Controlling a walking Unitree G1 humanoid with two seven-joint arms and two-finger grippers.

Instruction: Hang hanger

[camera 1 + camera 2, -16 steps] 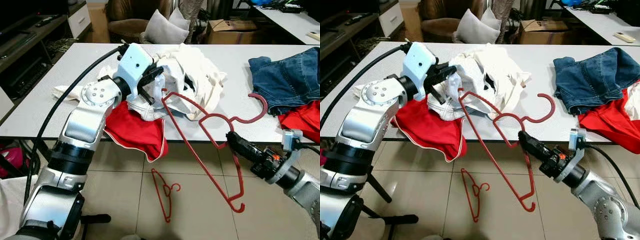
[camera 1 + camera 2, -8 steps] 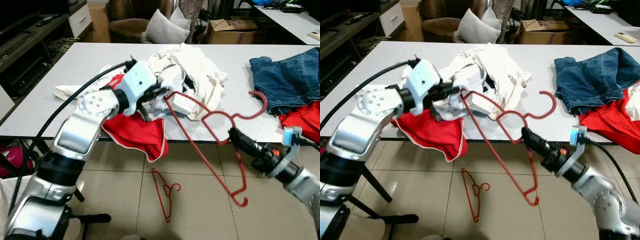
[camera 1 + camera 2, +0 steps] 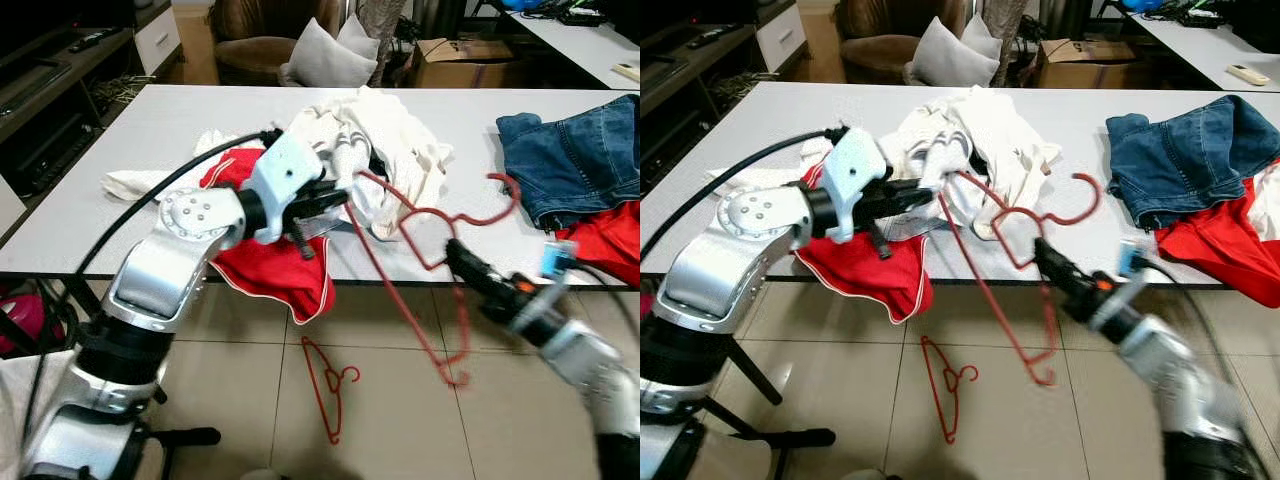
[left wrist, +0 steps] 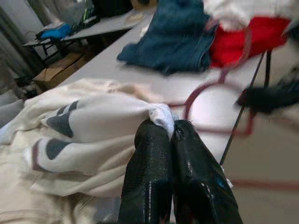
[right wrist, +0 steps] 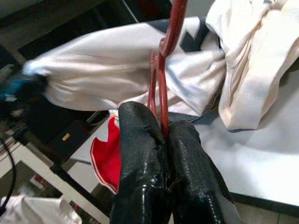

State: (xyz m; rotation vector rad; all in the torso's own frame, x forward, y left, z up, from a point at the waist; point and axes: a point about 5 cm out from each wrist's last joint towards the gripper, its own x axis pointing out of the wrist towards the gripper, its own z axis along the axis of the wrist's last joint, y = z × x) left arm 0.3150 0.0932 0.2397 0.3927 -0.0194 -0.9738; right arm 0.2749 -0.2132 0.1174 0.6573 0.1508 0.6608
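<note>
The left gripper (image 4: 161, 133), at the middle of the frame over the table edge, has its fingers pressed together on a fold of the white shirt (image 3: 385, 150), drawing it off the heap. The right gripper (image 5: 161, 135), at lower right beyond the table (image 3: 120, 170), is clamped on the red hanger (image 3: 420, 240), which slants from the shirt down past the table edge, its hook toward the jeans (image 3: 575, 160). A red cloth (image 3: 270, 275) droops over the near edge under the left arm. More red fabric (image 3: 605, 235) lies at far right. A second red hanger (image 3: 330, 385) lies on the floor tiles at the bottom centre.
</note>
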